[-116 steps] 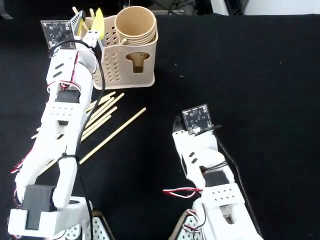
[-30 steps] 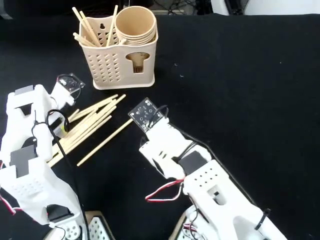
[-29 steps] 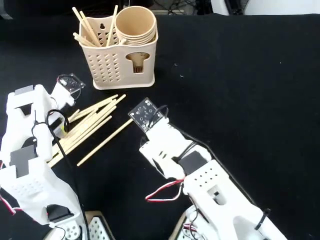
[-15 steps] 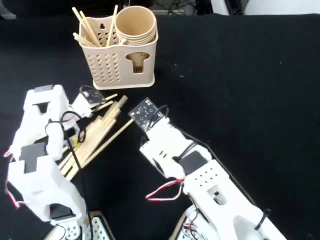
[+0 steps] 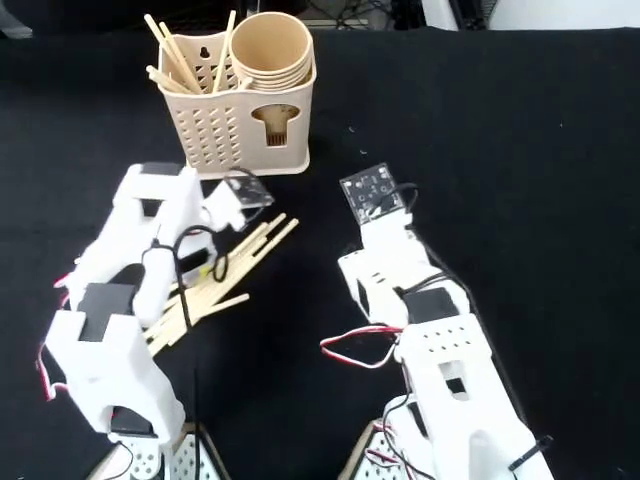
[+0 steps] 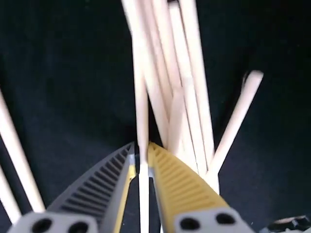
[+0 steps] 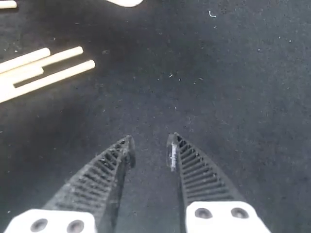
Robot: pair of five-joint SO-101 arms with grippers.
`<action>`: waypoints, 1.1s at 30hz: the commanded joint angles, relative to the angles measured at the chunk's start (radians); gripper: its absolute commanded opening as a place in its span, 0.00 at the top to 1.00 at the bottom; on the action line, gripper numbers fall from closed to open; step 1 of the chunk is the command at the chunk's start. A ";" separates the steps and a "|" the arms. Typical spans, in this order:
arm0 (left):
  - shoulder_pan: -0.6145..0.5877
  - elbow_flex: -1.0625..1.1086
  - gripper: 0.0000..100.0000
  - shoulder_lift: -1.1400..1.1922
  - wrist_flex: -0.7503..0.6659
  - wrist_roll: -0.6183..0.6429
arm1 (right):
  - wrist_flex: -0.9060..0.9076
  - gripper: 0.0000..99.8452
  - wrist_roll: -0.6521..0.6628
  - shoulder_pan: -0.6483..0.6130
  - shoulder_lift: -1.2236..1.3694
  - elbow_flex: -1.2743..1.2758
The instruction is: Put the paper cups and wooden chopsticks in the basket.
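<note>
Up in the basket (image 5: 230,135), cups (image 5: 270,45) and a few chopsticks (image 5: 170,47) are in, so that part's done. Just in front of it a loose pile (image 5: 245,255) is left. Left gripper (image 6: 141,145) pinches one stick (image 6: 141,111) — right gripper (image 7: 149,141) hangs spread, empty.

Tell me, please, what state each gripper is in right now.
Left gripper: shut on a wooden chopstick.
Right gripper: open, holding nothing.

Probably a robotics lab or hobby bench: black cloth table (image 5: 520,150), white printed arms (image 5: 120,300) with loose red wires (image 5: 350,352), cables (image 5: 345,12) behind.
</note>
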 commanded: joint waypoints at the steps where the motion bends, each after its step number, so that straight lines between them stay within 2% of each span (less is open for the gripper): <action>1: 0.024 -0.058 0.97 -0.034 0.009 0.017 | -0.015 0.87 0.000 0.014 -0.001 -0.012; 5: 0.007 -0.041 0.96 -0.140 0.011 0.015 | -0.083 0.87 -0.002 -0.020 -0.002 0.059; 8: 0.008 0.008 0.86 -0.238 0.011 0.017 | -0.176 0.87 0.008 -0.037 -0.001 0.122; 11: 0.007 0.085 0.78 -0.310 0.011 0.018 | -0.224 0.92 0.008 -0.037 -0.001 0.157; 15: 0.010 0.228 0.80 -0.364 0.003 0.018 | -0.229 0.98 0.008 -0.037 -0.001 0.163; 18: 0.008 0.312 0.80 -0.379 -0.002 0.020 | -0.226 0.98 0.008 -0.037 -0.001 0.163; 24: 0.007 0.426 0.79 -0.387 -0.170 0.084 | -0.224 0.98 0.008 -0.037 0.001 0.165; 29: 0.007 0.524 0.79 -0.377 -0.390 0.161 | -0.224 0.98 0.008 -0.037 0.004 0.165; 33: 0.007 0.581 0.77 -0.384 -0.460 0.166 | -0.224 0.98 0.008 -0.037 0.004 0.165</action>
